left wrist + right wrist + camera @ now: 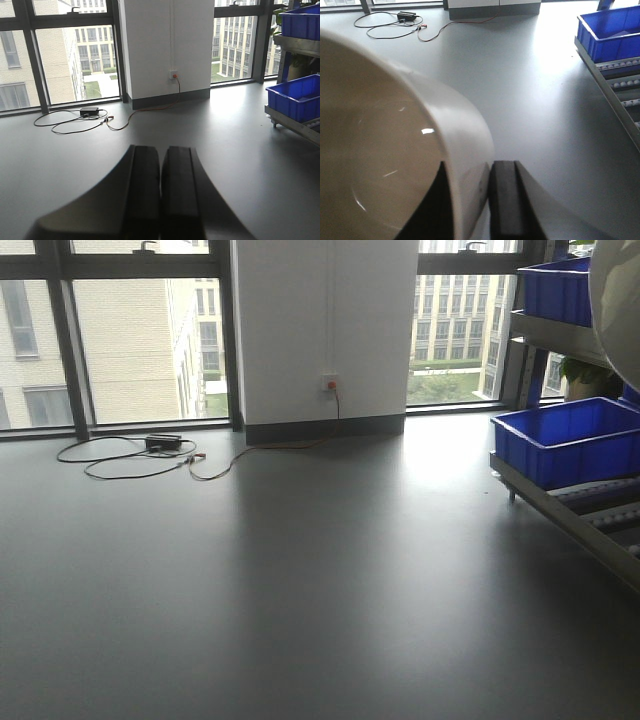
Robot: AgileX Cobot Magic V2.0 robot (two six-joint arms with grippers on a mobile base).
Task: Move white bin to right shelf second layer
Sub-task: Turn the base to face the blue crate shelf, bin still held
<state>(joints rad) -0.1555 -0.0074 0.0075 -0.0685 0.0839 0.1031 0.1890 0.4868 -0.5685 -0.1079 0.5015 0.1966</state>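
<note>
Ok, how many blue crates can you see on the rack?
2. The upper crate sits on the rack's higher level, the lower crate on the roller level below. More may be hidden behind the bin or past the frame edge.

Grey floor open centre and left; cable loops upper left. Blue crate sits on roller tracks at right, lower-right rollers bare. White bin blocks upper right corner.

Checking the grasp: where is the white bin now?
The white bin fills the right wrist view's left side, its wall pinched by the right tool, over floor left of the blue crate.
</note>
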